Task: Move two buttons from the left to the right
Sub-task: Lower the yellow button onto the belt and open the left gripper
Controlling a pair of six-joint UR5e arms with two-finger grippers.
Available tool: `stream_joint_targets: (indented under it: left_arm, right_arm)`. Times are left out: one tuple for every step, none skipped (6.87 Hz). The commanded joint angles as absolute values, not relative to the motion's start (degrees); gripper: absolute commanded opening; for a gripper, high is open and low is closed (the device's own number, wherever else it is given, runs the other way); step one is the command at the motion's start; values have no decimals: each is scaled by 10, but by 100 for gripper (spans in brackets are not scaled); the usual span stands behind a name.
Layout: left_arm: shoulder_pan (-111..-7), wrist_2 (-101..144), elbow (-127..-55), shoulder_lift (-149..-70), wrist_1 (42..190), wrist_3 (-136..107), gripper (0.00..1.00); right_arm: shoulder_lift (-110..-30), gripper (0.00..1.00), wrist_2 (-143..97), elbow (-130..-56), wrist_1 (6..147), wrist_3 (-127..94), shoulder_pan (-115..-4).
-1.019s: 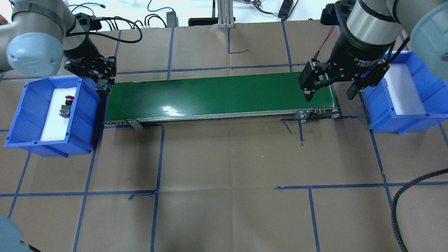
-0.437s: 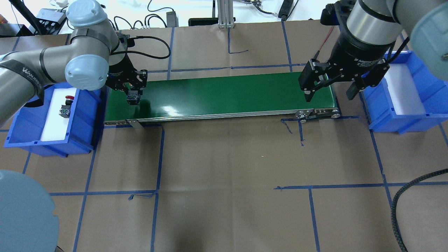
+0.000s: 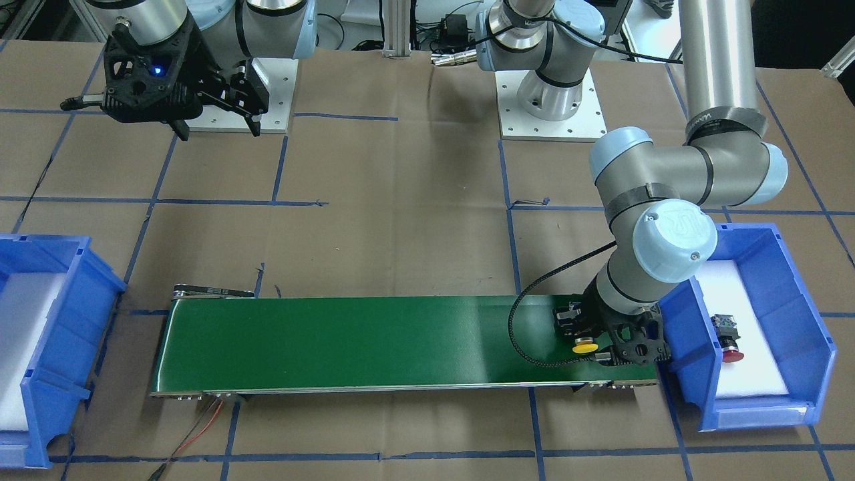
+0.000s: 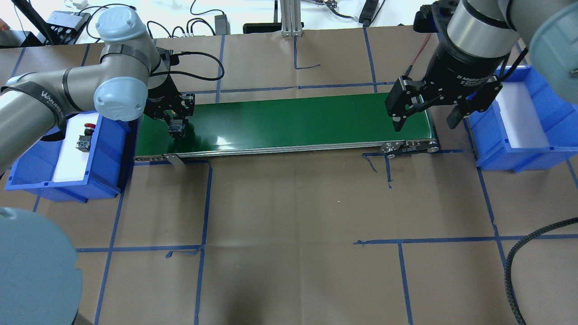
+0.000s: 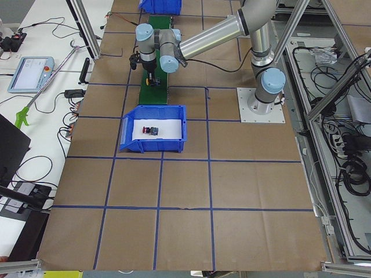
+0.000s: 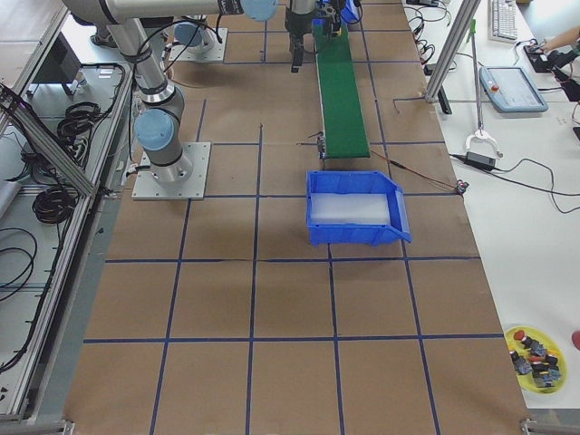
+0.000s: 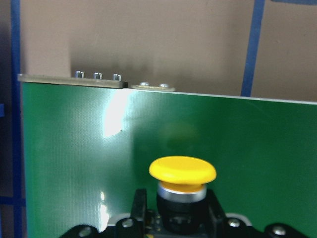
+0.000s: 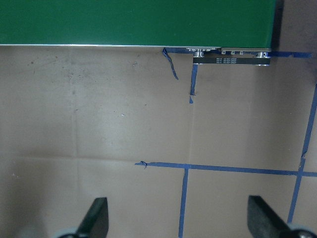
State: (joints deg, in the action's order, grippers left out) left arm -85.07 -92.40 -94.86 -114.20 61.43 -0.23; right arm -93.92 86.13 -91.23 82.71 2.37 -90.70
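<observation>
I see my left gripper (image 4: 177, 124) clamped on the yellow button (image 7: 182, 171), low over the belt's (image 4: 289, 122) left end — red button (image 3: 728, 342) lies in the left bin (image 3: 805, 314). Right gripper (image 4: 426, 118) hangs wide open, high near the belt's right end.

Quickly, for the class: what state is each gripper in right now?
Left gripper: shut on the yellow button.
Right gripper: open, holding nothing.

I'm looking over a brown paper-covered table (image 4: 289, 203) gridded with blue tape lines (image 4: 135, 248). A white bench (image 6: 535, 227) runs along its far edge, evenly lit.
</observation>
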Motion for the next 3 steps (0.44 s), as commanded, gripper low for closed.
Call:
stream_joint_targets:
  left_arm:
    - [-849, -924, -960, -1146, 595, -2, 38]
    - [-849, -920, -961, -1145, 593, -3, 99]
    - [-846, -918, -955, -1143, 595, -2, 100]
  right_arm:
    - [-940, 100, 861, -912, 827, 24, -907]
    - [-940, 100, 861, -912, 827, 24, -907]
    - [-940, 100, 860, -912, 827, 24, -907]
